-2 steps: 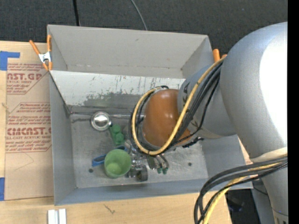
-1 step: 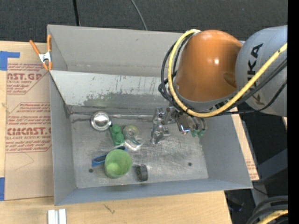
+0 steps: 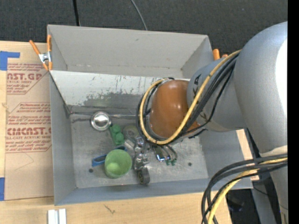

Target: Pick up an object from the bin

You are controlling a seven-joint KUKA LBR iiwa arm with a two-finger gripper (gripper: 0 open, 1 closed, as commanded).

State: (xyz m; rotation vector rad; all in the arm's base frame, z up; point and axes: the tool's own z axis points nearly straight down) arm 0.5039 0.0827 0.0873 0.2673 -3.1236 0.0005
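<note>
As the arm [image 3: 261,87] reaches into the grey metal bin [image 3: 126,50] from the right, its orange cover [image 3: 169,107], ringed by yellow and black cables [image 3: 143,115], hangs over the middle of the bin floor. The gripper [image 3: 140,158] below it is down low in the near half of the bin, close to the floor. Whether the gripper is released or clenched cannot be told, because its metal parts are hard to separate from the clutter around them. Just to its left, touching it or very nearly so, lies what looks like a green round cup [image 3: 117,163]. This is the thing nearest the gripper, and it rests on the bin floor toward the middle of the near side. A blue piece [image 3: 98,161] shows at the cup's left edge, against it. Farther back and slightly left, a small green piece [image 3: 116,134] lies on the floor, and beyond that, near the foot of the far sloping wall, sits a shiny silver ball [image 3: 100,121]. On the near side of the gripper, just beside it, lies a dark grey piece [image 3: 143,176]. To the gripper's right, a few small blue and green bits [image 3: 164,158] lie scattered on the floor beneath the cables.
</note>
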